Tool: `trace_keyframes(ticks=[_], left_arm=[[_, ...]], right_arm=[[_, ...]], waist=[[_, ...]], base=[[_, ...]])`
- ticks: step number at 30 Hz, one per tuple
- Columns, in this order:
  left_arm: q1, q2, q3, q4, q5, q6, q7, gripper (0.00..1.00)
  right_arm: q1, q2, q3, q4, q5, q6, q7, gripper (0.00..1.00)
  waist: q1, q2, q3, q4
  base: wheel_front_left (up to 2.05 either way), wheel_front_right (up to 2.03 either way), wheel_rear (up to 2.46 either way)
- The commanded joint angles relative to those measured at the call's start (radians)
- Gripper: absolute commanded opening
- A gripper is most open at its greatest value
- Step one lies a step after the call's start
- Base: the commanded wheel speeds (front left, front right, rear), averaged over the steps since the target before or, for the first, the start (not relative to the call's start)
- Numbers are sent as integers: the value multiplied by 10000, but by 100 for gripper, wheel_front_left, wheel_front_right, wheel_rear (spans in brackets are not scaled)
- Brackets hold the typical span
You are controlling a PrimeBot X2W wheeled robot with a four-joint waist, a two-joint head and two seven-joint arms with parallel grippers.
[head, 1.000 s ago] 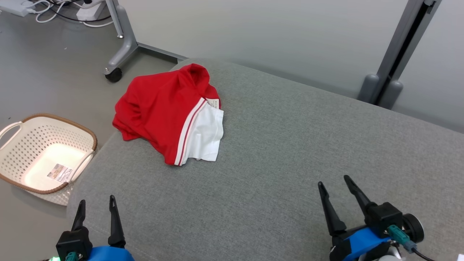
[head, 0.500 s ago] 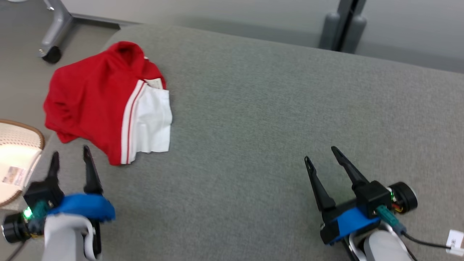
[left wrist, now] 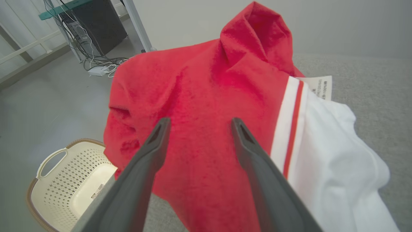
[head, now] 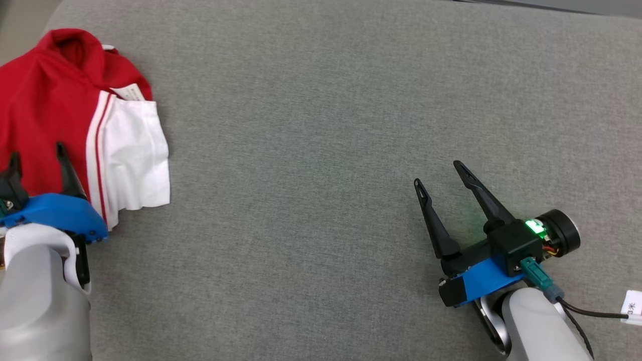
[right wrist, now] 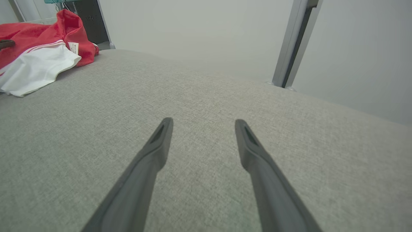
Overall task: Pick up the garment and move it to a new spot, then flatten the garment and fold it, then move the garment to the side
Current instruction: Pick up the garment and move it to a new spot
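The garment (head: 60, 100) is a crumpled red top with a white part and red-and-white stripes, lying at the far left of the grey cushion (head: 321, 125). It also shows up close in the left wrist view, garment (left wrist: 209, 106), and at the upper left of the right wrist view, garment (right wrist: 35, 54). My left gripper (head: 37, 155) is open, its fingertips over the red cloth's near edge, with nothing between them. My right gripper (head: 439, 173) stands open over bare cushion at the lower right, far from the garment.
A cream perforated basket (left wrist: 64, 180) sits on the floor below the cushion's left edge. A dark cabinet with cables (left wrist: 93, 29) and a grey metal post (right wrist: 291, 42) stand beyond the cushion. A cable and white tag (head: 629, 308) trail from my right wrist.
The head camera has tilted down and swung right, so the scene has slid up and left. My left gripper has reached forward to the garment's near edge. Both grippers stay open.
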Motion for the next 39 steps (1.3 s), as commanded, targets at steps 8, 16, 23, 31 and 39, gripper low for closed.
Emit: trace_keyframes(ticks=[8,16,23,31,39], left_arm=[[-1392,384,90,2295,-408,-295,94,89],[-1888,456,-40,2905,-536,-471,-16,0],[-1860,372,-255,695,-365,-644,-33,0],[-1790,46,-1015,-1360,-167,-906,-36,0],[-1593,-704,-2410,-2500,-403,-1012,-39,0]], right_arm=[[-293,-12,-125,-1,92,-3,-36,100],[-307,61,-212,97,188,-3,-36,100],[-95,143,-248,167,397,-3,-36,100],[211,188,-301,269,741,-3,-36,100],[433,193,-146,218,1267,-3,-36,100]], waist=[[-2,-2,260,-323],[-2,-2,16,-369],[-2,-2,-689,-570],[-2,-2,-1383,-1203],[-2,-2,-1767,-2641]], base=[[0,0,0],[0,0,0],[0,0,0],[0,0,0],[0,0,0]])
